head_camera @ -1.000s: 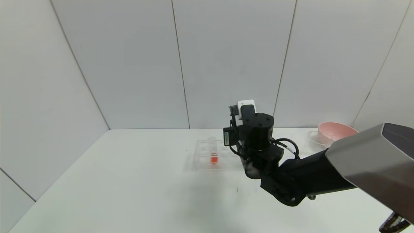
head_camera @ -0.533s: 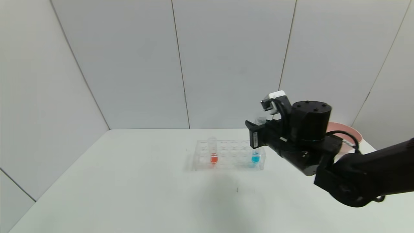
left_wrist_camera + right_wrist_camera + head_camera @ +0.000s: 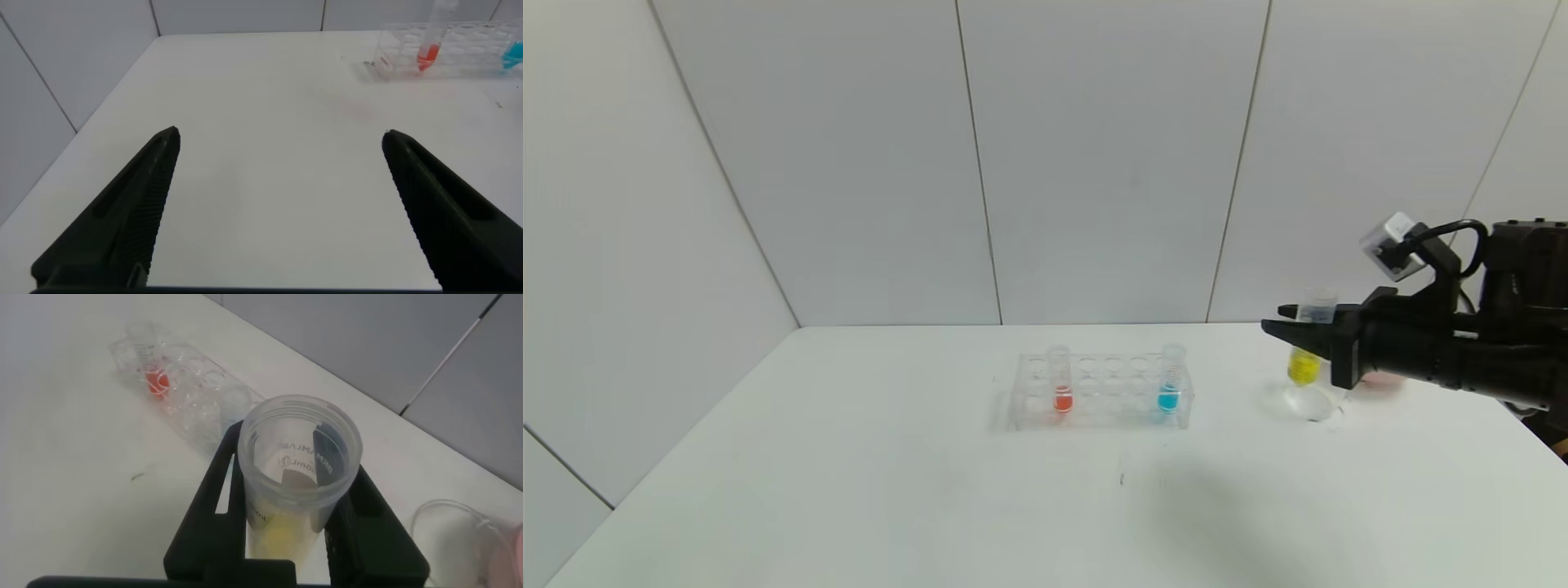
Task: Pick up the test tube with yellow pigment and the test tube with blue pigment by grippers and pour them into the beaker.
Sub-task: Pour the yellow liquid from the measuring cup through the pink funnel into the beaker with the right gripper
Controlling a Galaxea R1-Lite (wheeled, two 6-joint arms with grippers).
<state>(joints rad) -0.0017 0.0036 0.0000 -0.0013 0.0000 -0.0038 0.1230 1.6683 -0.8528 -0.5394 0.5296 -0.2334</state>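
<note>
Yellow-pigment test tube hangs upright in the right claw, its fingers pinching it near the rim, in front of the beaker on the worktop. Blue-pigment test tube stands in the clear rack alongside an orange-red tube. The left claw hovers spread wide over bare worktop.

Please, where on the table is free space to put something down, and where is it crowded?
Free: the wide table surface left of and in front of the tube rack. Crowded: the right side, where the right pincer holds the test tube with yellow pigment upright in front of the beaker, the pink bowl behind.
</note>
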